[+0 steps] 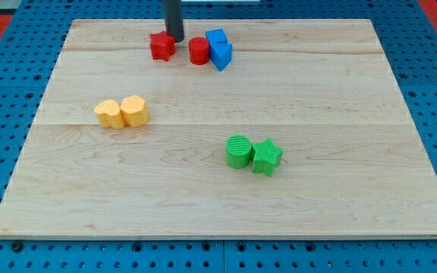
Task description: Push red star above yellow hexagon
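The red star [161,46] lies near the view's top, left of centre. My tip [174,38] stands just to its upper right, touching or nearly touching it. The yellow hexagon [135,111] sits at the view's left middle, below the star, with a yellow heart-like block [110,114] touching its left side.
A red cylinder [199,51] lies right of the star, with two blue blocks [218,48] against its right side. A green cylinder [239,151] and a green star [266,157] sit together at the view's lower middle right. The wooden board [355,189] ends in a blue pegboard surround.
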`<state>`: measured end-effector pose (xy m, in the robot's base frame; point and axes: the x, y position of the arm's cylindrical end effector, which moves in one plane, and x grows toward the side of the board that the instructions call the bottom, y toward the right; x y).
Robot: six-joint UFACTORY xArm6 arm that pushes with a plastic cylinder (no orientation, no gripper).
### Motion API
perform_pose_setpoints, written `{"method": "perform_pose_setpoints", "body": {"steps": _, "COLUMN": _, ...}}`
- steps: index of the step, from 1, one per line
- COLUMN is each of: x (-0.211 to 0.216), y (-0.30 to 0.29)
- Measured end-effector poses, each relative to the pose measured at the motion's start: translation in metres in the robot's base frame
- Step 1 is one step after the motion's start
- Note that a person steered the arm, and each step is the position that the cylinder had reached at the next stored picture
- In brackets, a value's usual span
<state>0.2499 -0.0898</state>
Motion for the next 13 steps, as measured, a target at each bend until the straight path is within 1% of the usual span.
{"method": "perform_pose_setpoints", "body": {"steps": 1, "x": 0.022, "y": -0.010}}
{"method": "perform_pose_setpoints", "body": {"steps": 2, "x": -0.005, "y": -0.033}}
{"method": "perform_pose_setpoints", "body": {"steps": 3, "x": -0.002, "y": -0.053}}
{"method": "perform_pose_setpoints", "body": {"steps": 4, "x": 0.035, "y": -0.066}}
{"method": "perform_pose_setpoints", "body": {"steps": 5, "x": 0.070, "y": -0.053}}
{"method": "perform_pose_setpoints", "body": {"steps": 6, "x": 0.053, "y": -0.050}}
{"method": "perform_pose_setpoints", "body": {"steps": 7, "x": 0.065, "y": -0.016}}
{"method": "perform_pose_setpoints", "body": {"steps": 8, "x": 0.088, "y": -0.008}}
{"method": "perform_pose_setpoints", "body": {"steps": 10, "x": 0.142, "y": -0.035}}
{"method": "perform_pose_setpoints", "body": {"steps": 12, "x": 0.218, "y": -0.062}}
{"method": "perform_pose_setpoints", "body": {"steps": 13, "x": 0.250, "y": -0.065}}
